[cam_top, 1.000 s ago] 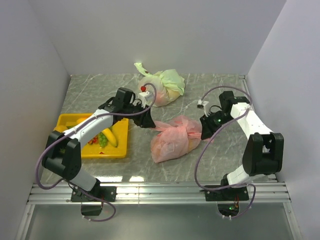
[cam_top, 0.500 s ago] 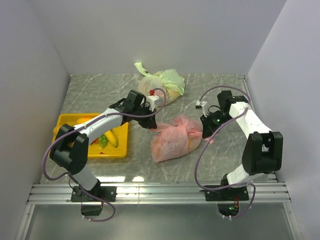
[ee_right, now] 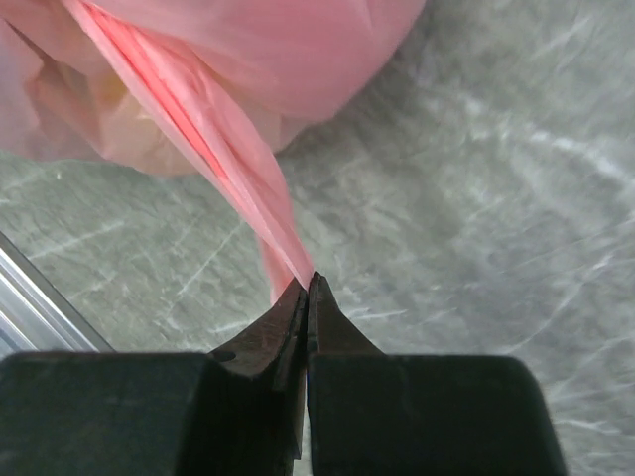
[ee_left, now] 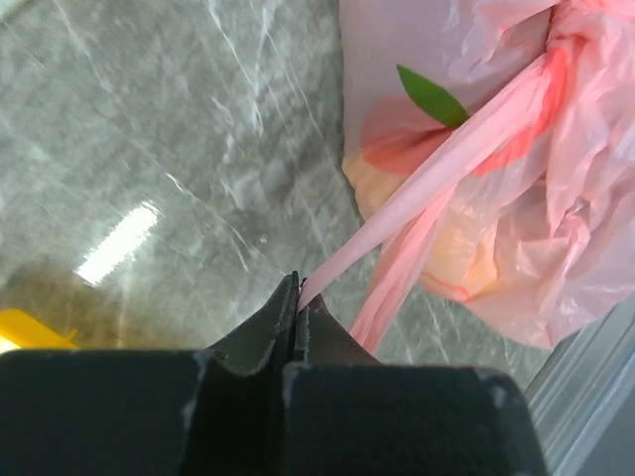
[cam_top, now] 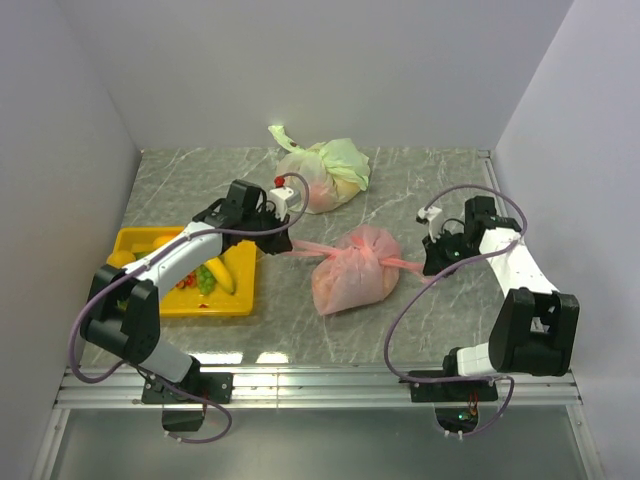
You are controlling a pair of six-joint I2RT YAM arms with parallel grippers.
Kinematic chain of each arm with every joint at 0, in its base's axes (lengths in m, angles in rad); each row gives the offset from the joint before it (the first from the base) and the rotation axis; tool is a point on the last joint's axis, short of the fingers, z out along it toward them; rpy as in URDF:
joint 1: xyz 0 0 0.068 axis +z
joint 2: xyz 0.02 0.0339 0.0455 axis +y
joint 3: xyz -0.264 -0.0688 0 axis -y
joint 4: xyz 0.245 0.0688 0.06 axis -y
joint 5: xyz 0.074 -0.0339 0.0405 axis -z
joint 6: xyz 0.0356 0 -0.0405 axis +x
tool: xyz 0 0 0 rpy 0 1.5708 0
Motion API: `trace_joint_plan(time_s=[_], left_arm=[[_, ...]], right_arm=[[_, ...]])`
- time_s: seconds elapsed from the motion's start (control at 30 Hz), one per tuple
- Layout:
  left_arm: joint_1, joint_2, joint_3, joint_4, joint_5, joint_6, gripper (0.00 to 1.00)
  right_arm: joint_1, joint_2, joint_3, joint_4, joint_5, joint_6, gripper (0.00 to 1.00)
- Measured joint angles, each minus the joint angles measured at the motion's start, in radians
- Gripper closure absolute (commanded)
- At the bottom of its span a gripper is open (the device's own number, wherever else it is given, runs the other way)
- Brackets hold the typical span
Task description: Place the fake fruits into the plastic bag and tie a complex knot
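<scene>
The pink plastic bag [cam_top: 353,272] sits bunched in the middle of the table, with fruit shapes showing through its film [ee_left: 442,243]. Its two handle strips run out taut to either side. My left gripper [cam_top: 283,246] is shut on the left handle strip [ee_left: 417,193], pinched at the fingertips [ee_left: 298,290]. On the right, my right gripper [cam_top: 433,268] is shut on the other handle strip [ee_right: 233,169], just above the marble. A banana [cam_top: 219,274], green grapes [cam_top: 205,279] and strawberries [cam_top: 186,283] lie in the yellow tray [cam_top: 135,243].
A pale green-and-white knotted bag [cam_top: 325,175] lies at the back centre, behind the left gripper. The yellow tray stands at the left under the left forearm. White walls close the table on three sides; a metal rail [cam_top: 320,385] runs along the near edge.
Both grippers have shut on the bag's handles and pulled apart, left one leftward and right one rightward. The handles are now stretched taut and the bag is drawn into a tighter bundle.
</scene>
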Motion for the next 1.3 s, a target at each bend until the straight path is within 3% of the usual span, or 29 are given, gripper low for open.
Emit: trace_joint_plan(time_s=[0.63, 0.77, 1.03, 1.3], left_arm=[[0.059, -0.011, -0.090, 0.014, 0.074, 0.106, 1.00], [0.064, -0.011, -0.018, -0.031, 0.106, 0.109, 1.00], [0.076, 0.042, 0.274, -0.022, 0.092, 0.109, 1.00], [0.082, 0.284, 0.318, 0.030, 0.063, 0.113, 1.00]], right_arm=[[-0.040, 0.001, -0.071, 0.018, -0.032, -0.019, 1.00], [-0.040, 0.013, 0.024, -0.027, -0.024, 0.018, 1.00], [-0.040, 0.057, 0.362, -0.047, 0.001, 0.107, 1.00], [-0.003, 0.212, 0.335, 0.024, 0.077, 0.135, 1.00]])
